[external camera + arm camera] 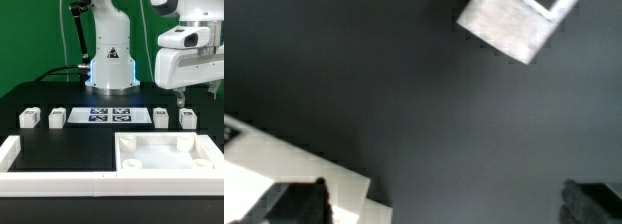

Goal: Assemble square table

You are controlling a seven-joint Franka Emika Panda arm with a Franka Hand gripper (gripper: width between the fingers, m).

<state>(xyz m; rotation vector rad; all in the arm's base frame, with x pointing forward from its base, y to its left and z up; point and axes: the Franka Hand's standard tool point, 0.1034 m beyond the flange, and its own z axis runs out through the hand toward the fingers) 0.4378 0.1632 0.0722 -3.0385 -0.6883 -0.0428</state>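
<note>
The square tabletop slab (pixel 165 156) lies at the front on the exterior view's right, recessed side up. Four white tagged leg blocks stand in a row behind it: two on the left (pixel 30 117) (pixel 57 118) and two on the right (pixel 162 118) (pixel 187 119). My gripper (pixel 179 100) hangs over bare table near the two right legs. In the wrist view it (pixel 446 205) is open and empty over dark table. A tagged white block (pixel 509 25) lies ahead. A white part's corner (pixel 287 165) sits beside one fingertip (pixel 295 203); I cannot tell which part it is.
The marker board (pixel 110 114) lies in the middle of the row of legs, before the robot base (pixel 110 60). A low white border wall (pixel 50 181) runs along the front and up the left side (pixel 9 150).
</note>
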